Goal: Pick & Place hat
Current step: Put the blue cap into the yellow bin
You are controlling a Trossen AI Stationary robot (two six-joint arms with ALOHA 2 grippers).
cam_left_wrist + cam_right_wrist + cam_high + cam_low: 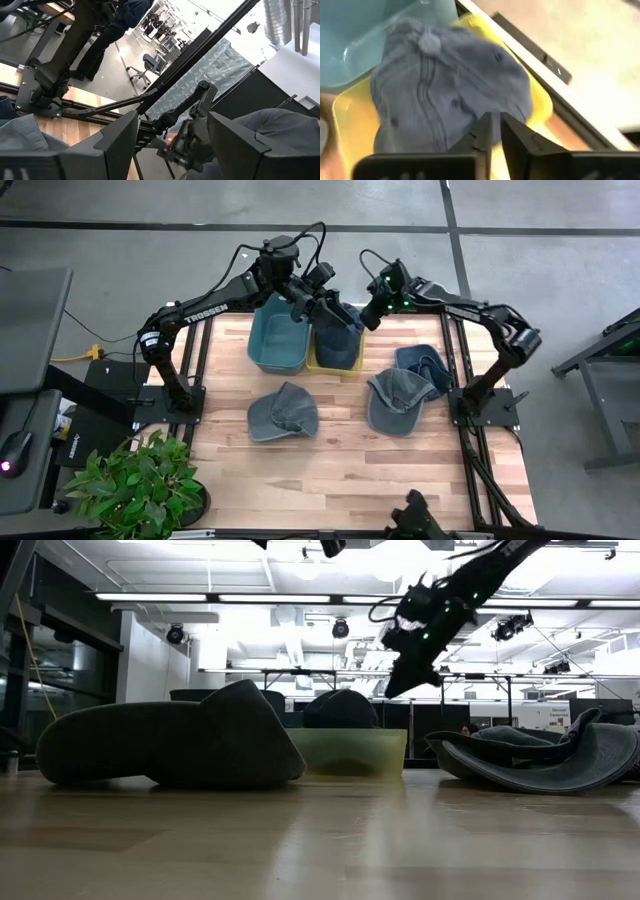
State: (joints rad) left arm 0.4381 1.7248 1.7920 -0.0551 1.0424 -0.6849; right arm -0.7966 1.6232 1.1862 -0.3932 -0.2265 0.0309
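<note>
My arms (200,310) are matte black, white TROSSEN lettering on one (green lights at one wrist), black cables looping above.

the hat (450,90) in the yellow bin (540,107) is soft, matt, faded cloth with stitched seams, both bins look like smooth plastic, the blue bin (277,340) too, and the table (340,470) is pale, lightly glossy wood.
</note>
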